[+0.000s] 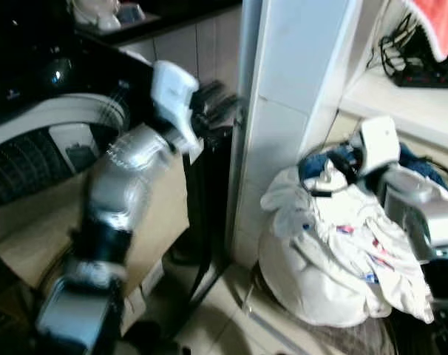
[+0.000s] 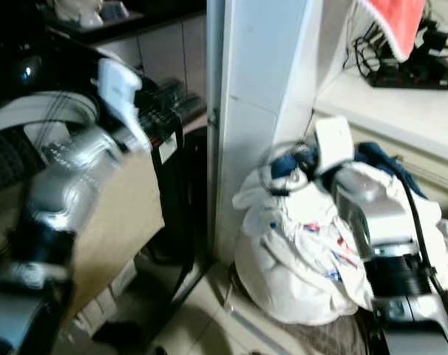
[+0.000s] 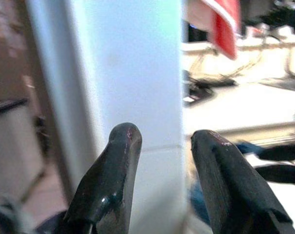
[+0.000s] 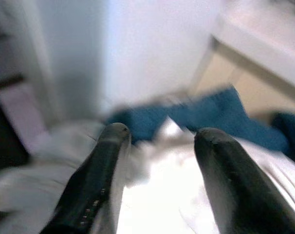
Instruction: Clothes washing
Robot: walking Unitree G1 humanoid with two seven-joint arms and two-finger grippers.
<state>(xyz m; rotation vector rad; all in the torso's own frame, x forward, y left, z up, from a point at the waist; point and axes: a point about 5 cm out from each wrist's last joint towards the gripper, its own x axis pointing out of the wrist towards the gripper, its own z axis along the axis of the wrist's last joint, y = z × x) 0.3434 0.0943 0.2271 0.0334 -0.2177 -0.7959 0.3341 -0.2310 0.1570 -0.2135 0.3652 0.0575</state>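
Right gripper [image 4: 157, 136], fingers spread, hovers over white clothes pile [image 1: 327, 259] on a brown seat: pickup step; next I lower and pinch fabric.

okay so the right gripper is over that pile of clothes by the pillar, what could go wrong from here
1. The right gripper is open over the white garment, with blue clothing just beyond; closing could snag both, or only a loose fold.
2. The laundry pile sits against the white pillar, so a lifted garment may drag on it.
3. The left gripper, open near the pillar, could knock it if the arm swings.
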